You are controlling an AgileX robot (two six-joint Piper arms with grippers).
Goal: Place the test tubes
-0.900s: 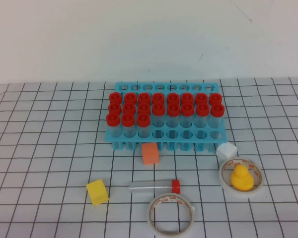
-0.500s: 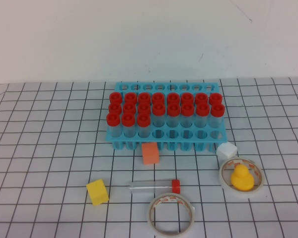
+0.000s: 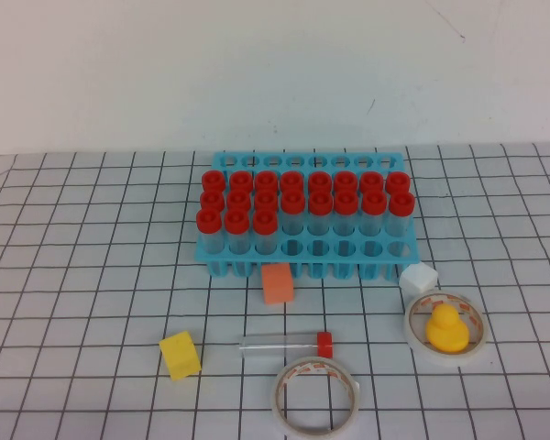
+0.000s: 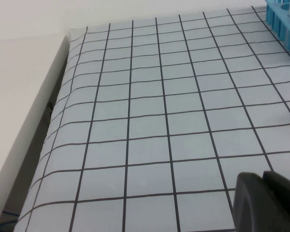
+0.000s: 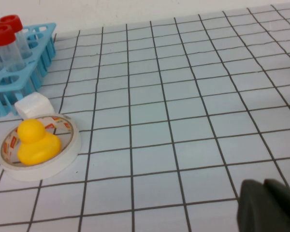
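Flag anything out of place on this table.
One test tube lies on its side in front of the rack, whose front row has empty holes; the rest stand upright. A yellow duck sits inside a tape roll. Both shut, the left end effector and right end effector hover at the table's sides.
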